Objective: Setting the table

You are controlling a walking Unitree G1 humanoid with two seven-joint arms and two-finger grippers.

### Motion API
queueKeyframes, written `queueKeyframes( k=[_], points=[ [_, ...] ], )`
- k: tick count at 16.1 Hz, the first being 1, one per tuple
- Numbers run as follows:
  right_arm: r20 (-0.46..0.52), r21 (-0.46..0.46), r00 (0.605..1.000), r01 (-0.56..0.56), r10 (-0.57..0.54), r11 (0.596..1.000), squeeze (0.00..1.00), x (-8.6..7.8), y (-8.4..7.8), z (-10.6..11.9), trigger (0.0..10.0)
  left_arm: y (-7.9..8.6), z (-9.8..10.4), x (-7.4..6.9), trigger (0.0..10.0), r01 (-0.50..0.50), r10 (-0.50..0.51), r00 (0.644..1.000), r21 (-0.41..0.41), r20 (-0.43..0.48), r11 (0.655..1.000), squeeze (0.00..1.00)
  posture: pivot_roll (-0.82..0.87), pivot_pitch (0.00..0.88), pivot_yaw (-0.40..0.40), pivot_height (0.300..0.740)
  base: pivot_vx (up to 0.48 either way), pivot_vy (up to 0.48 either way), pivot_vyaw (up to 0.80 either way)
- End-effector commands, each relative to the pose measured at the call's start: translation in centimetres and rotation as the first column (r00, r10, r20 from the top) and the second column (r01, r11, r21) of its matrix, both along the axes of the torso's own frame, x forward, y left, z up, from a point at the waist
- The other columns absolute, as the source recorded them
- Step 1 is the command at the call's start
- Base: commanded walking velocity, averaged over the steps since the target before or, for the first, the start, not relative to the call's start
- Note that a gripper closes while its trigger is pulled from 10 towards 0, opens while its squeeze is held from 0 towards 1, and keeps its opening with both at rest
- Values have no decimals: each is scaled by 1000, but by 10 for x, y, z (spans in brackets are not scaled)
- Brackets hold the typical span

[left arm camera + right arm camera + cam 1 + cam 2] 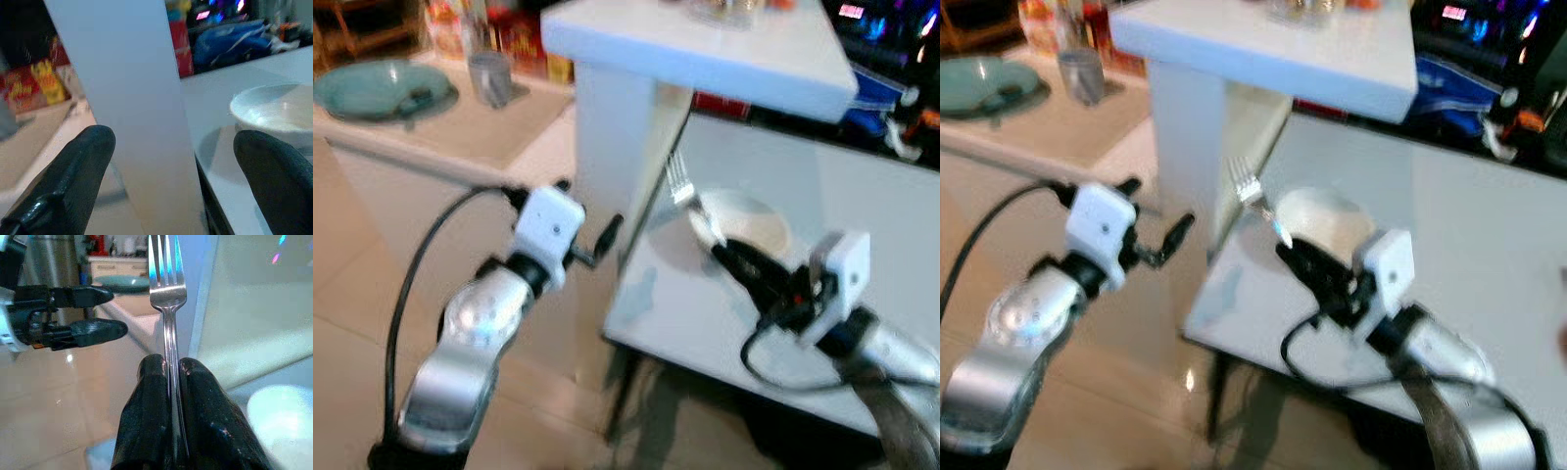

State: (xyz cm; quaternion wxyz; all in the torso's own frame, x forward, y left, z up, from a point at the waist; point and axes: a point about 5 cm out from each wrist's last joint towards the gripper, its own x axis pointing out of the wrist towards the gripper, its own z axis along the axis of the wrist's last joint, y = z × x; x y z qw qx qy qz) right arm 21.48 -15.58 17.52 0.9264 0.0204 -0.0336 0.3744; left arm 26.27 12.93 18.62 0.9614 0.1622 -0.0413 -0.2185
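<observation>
My right gripper (pixel 724 253) is clamped on the fork (pixel 167 289), whose handle is pinched between both black fingers (pixel 146 401), tines pointing away from the wrist. In the left eye view the fork sits at centre frame, tilted up toward the upper left, its tines near the white upright panel (pixel 607 147). Just behind the gripper a white bowl (pixel 754 220) rests on the pale bench (pixel 891 225), right of centre. My left gripper (pixel 592 220) hangs left of centre, over the tiled floor (pixel 352 294) beside the bench edge, fingers spread apart with nothing between them. At upper left a teal dish (pixel 372 88) and a grey cup (pixel 491 76) sit on a beige counter (pixel 480 127).
</observation>
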Motion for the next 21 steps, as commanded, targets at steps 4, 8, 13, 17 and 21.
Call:
queueKeyframes(
  k=[4,8,13,17,21],
  points=[
    [-75,57,993,91,-87,994,0,-7,-7,-3,10000,-3,7,3,10000,15,-14,1000,-25,12,1000,0,75,36,-44,740,0,120,-117],
    [-100,72,968,237,-229,969,0,-8,-16,-6,10000,-3,5,7,10000,15,-15,1000,-18,1,1000,0,59,44,-24,740,0,480,-786],
    [-92,42,903,425,-420,904,0,5,-36,-3,10000,-3,2,8,10000,-10,10,1000,-21,-2,1000,0,50,49,-21,740,0,192,-318],
    [-103,-25,768,633,-632,774,0,20,-57,-4,10000,-2,-5,10,10000,-65,65,998,14,9,998,0,53,62,-21,740,0,0,0],
    [-103,-36,741,664,-664,747,0,29,-57,-2,10000,-7,-8,12,10000,-78,78,997,0,-9,997,0,45,54,-23,740,0,-438,0]
  ],
)
